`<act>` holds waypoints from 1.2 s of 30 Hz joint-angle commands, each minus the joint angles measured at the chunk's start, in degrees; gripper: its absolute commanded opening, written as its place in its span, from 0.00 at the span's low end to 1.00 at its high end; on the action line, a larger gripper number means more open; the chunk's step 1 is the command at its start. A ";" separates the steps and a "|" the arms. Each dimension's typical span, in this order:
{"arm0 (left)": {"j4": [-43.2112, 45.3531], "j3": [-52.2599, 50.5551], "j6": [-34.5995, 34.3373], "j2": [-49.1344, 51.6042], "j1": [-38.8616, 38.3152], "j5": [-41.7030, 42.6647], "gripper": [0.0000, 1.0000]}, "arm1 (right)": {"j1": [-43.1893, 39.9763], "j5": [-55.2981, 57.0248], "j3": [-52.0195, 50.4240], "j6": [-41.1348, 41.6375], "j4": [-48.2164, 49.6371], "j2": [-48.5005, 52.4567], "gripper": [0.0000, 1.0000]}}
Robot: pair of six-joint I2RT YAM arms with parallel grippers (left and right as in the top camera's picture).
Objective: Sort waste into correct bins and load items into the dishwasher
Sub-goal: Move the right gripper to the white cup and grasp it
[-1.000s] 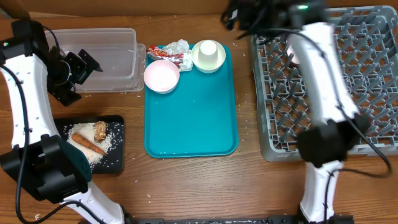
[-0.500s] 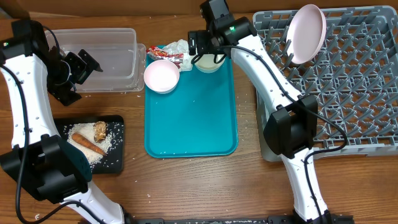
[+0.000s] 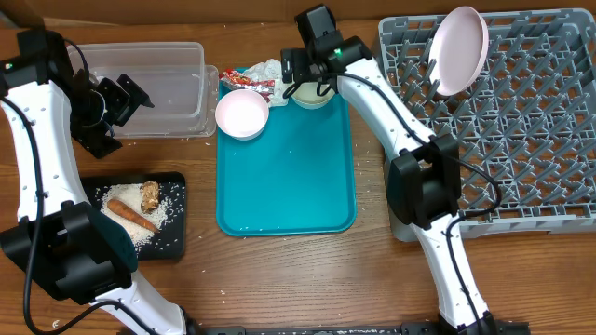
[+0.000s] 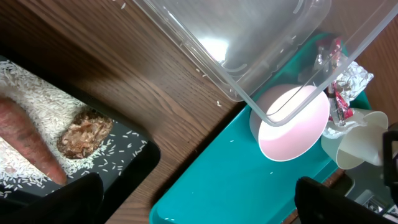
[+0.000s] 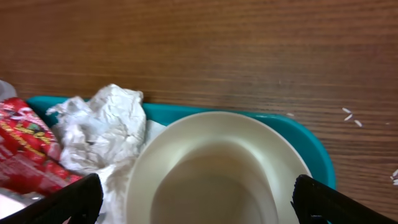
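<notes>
While the right arm [image 3: 382, 98] is being held stretched from the near edge of the brown wooden counter [image 3: 279, 279] past the corner of the large square grey plastic dish rack [image 3: 531, 140] to the far end of the teal rectangular serving tray [image 3: 289, 186], the right tool [image 3: 303, 73] is being pointed downward just above the small white round cup [image 3: 315, 96]. As the right wrist view shows, its fingers [image 5: 68, 202] are being held wide apart with nothing gripped. The cup's rim is lying between them; whether either finger is touching it cannot be told. The crumpled white paper napkin [image 5: 106, 130] is lying against one side of the cup, and the small red-and-white wrapper [image 5: 25, 155] is being pressed up against the napkin. The pinkish round bowl [image 3: 242, 113] is resting on the tray near the cup. A large pale pink round plate [image 3: 463, 51] is being propped on edge among the pegs at the rack's far side.

The left arm [image 3: 37, 140] is being held bent over the counter's left side, with the left tool [image 3: 128, 96] hanging above the left end of the clear rectangular plastic tub [image 3: 177, 74]. Its fingers [image 4: 56, 199] are being held wide open and empty. Well apart from it, the shallow black rectangular tray [image 3: 179, 237] is carrying the thin orange carrot-like stick [image 3: 130, 216], the brown crusty food lump [image 3: 149, 194] and the loose white rice-like grains [image 3: 166, 212].
</notes>
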 commanded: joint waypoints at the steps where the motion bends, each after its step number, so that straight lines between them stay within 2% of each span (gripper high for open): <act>1: 0.07 1.16 0.09 -1.90 -0.74 -0.15 1.00 | -0.09 0.92 0.35 0.24 -0.09 1.31 1.00; 7: 0.07 1.16 0.09 -1.90 -0.74 -0.15 1.00 | 0.04 1.14 0.26 1.75 -0.70 2.47 1.00; 13: 0.07 1.16 0.09 -1.90 -0.74 -0.15 1.00 | 0.00 1.18 0.26 1.75 -0.57 2.43 0.71; 19: 0.07 1.16 0.09 -1.90 -0.74 -0.15 1.00 | -0.39 1.62 0.31 1.75 -1.92 0.15 0.67; 28: 0.07 1.16 0.09 -1.90 -0.74 -0.15 1.00 | -2.12 8.04 2.82 2.49 -4.04 -12.87 0.67; 36: 0.07 1.16 0.09 -1.90 -0.74 -0.15 1.00 | -12.83 9.11 2.91 2.93 -8.61 -27.19 0.68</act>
